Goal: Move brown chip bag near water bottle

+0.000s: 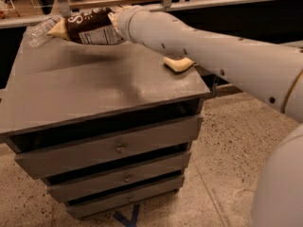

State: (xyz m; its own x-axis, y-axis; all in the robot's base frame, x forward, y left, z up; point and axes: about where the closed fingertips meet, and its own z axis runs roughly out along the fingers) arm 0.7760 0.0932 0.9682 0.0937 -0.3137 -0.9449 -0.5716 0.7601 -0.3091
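Holding the brown pillow-shaped chip bag [87, 26] aloft by its right end, in the gripper [115, 22] with jaws clamped on it, over the far-left corner of the grey cabinet top [94, 84]. Already against the clear ridged plastic water bottle [40, 30]. Could shove that light bottle off the edge if pushed leftward.

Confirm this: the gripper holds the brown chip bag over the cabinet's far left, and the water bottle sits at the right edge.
Wrong on the bottle: the camera view shows the water bottle at the cabinet's far left corner, beside the brown chip bag that the gripper holds.
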